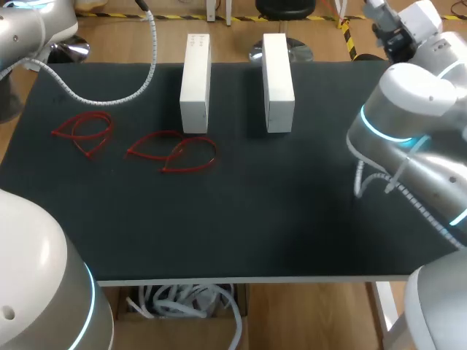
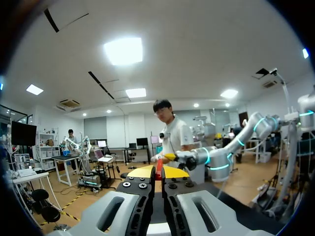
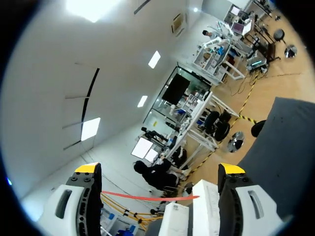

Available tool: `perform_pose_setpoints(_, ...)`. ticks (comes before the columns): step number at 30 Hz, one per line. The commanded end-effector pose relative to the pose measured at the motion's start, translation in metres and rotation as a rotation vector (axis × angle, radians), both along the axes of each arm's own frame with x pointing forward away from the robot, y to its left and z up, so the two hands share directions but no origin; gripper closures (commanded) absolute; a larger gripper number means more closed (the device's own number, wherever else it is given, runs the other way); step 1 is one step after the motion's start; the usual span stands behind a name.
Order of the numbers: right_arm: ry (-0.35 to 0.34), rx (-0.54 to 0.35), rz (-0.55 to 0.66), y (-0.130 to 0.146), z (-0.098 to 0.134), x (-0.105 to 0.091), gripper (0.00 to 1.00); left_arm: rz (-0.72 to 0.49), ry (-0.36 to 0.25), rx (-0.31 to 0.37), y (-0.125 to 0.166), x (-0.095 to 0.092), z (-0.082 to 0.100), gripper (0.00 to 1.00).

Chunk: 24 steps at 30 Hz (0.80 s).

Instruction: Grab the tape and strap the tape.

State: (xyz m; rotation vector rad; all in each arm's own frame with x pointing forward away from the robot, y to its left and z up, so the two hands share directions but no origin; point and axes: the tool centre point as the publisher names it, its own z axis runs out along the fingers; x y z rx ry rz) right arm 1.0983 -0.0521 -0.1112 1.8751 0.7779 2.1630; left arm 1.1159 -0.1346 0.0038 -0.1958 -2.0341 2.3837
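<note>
The left tool point(image 2: 158, 172) was clenched on a red tape strip point(image 2: 159, 166), its yellow tips pressed close with the strip standing upright between them, and it pointed out level, away from the desk. The right tool point(image 3: 159, 169) was released, its fingers spread wide; a thin red strip point(image 3: 147, 197) ran across the gap, starting by one finger and stopping short of the other, though whether it touched that finger could not be told. Ahead of the right tool stood two white boxes point(image 3: 197, 211), with the dark desk point(image 3: 288, 132) stretching beyond them. Seen from above, neither tool appeared – only the left arm point(image 1: 29, 29) at the desk's far left corner and the right arm point(image 1: 408, 124) bulking over its right side. More of the tape lay flat on the left part of the desk as red tape loops, one cluster point(image 1: 84, 131) near the left edge and a second point(image 1: 175, 152) just in front of the left box point(image 1: 195, 82). The right box point(image 1: 277, 71) stood apart from it, both upright-sided and lying lengthwise toward the far edge, well clear of either arm.
</note>
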Motion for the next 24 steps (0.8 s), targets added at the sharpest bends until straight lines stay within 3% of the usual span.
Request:
perform_pose_setpoints(1,0.014,0.080,-0.095,0.006,-0.011,-0.005,0.00,0.005,0.000,0.000,-0.001,-0.002,0.000,1.00)
perform_pose_setpoints(7,0.119,0.185,-0.106,0.010,-0.015,-0.009,0.00,0.005,0.000,0.000,-0.001,-0.002,0.000,1.00)
perform_pose_setpoints(10,0.130,0.225,-0.072,0.017,-0.012,-0.007,0.00,0.005,0.000,0.000,-0.001,-0.002,0.000,1.00)
perform_pose_setpoints(13,0.103,0.302,-0.081,0.018,-0.015,0.002,0.00,0.005,0.000,0.000,-0.001,-0.002,0.000,1.00)
perform_pose_setpoints(19,0.052,0.356,-0.038,0.030,-0.017,0.017,0.00,0.005,0.000,0.000,-0.001,-0.002,0.000,1.00)
perform_pose_setpoints(24,0.050,0.385,0.002,0.046,-0.018,0.022,0.00,0.005,0.000,0.000,-0.001,-0.002,0.000,1.00)
